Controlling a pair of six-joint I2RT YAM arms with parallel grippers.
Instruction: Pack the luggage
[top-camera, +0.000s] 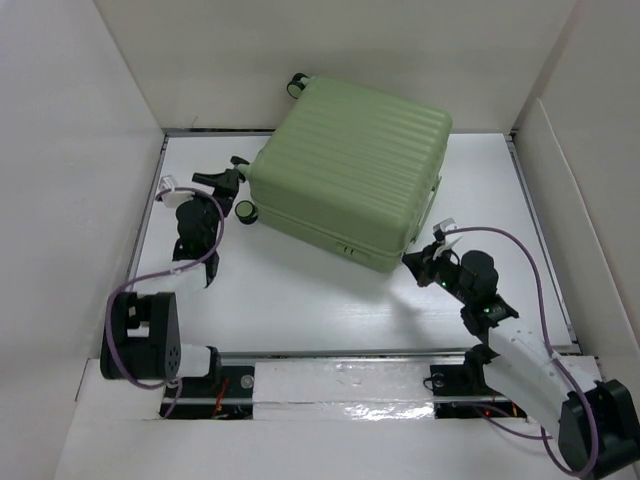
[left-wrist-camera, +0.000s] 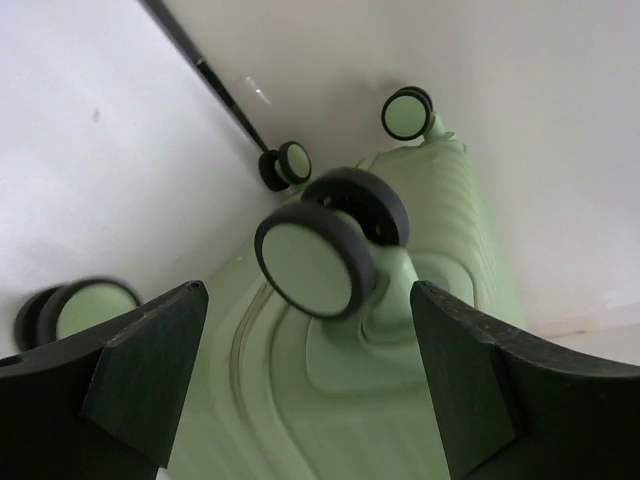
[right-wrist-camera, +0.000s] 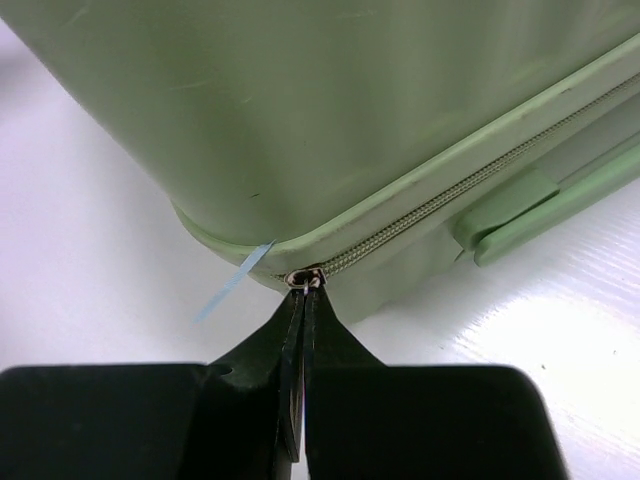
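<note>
I see the luggage (top-camera: 350, 170) lying flat and shut on the white table (top-camera: 300, 310). It sits toward the far middle, turned at an angle, with its ribbed green shell facing up. Its wheel end points left and back, and one wheel (top-camera: 297, 85) is up by the back wall (top-camera: 330, 50). From above, my left gripper (top-camera: 225, 180) sits just beside the luggage's left corner, near another wheel (top-camera: 246, 210). On the left wrist view its jaws stand wide apart, a dark finger (left-wrist-camera: 140, 380) at each side of the frame. A black-rimmed wheel (left-wrist-camera: 315, 262) is out ahead in the gap, and I cannot tell if either finger touches the shell. Two more wheels show farther off in that view, and a fourth is blurred at the left edge. My right gripper (top-camera: 412, 258) is at the near right corner of the luggage. The right wrist view shows it pinched tight on the small metal zipper pull (right-wrist-camera: 303, 282), with the fingertips meeting at the seam. The zipper (right-wrist-camera: 450, 195) runs from the pull up to the right along the rim, and its teeth look meshed there. A thin blue strip (right-wrist-camera: 232, 282) pokes out of the seam just left of the pull. A flat green bar (right-wrist-camera: 510, 215) sits below the zipper on the right side. The right arm reaches in from the near right, with its purple cable looping above it.
</note>
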